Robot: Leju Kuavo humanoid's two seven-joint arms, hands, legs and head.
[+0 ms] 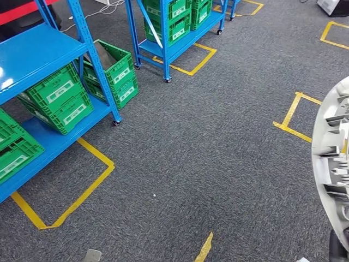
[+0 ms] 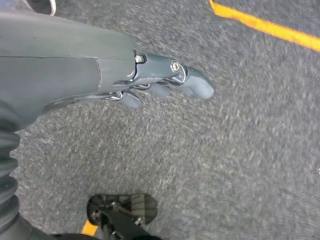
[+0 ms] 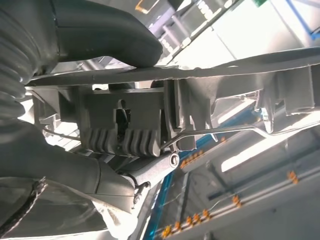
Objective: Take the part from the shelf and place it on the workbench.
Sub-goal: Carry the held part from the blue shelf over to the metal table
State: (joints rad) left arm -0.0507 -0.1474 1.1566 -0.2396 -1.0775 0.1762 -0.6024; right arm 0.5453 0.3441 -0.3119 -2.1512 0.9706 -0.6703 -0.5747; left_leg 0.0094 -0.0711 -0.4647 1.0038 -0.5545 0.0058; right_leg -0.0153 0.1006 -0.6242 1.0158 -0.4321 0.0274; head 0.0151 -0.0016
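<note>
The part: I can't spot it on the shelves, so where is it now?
The part sits at the head view's right edge, above the carpet, far from the blue shelves; the right wrist view shows the right hand gripping it.

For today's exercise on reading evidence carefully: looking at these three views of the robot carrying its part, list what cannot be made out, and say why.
- The part: head view, cut off by the right edge, so its full shape is unknown.
- Right hand: right wrist view, its fingers are mostly hidden by the part it holds.
- The workbench: where it stands cannot be told.
- Carpet: left wrist view, blurred beyond the empty left hand.
- Green crates: labels too small to read.
</note>
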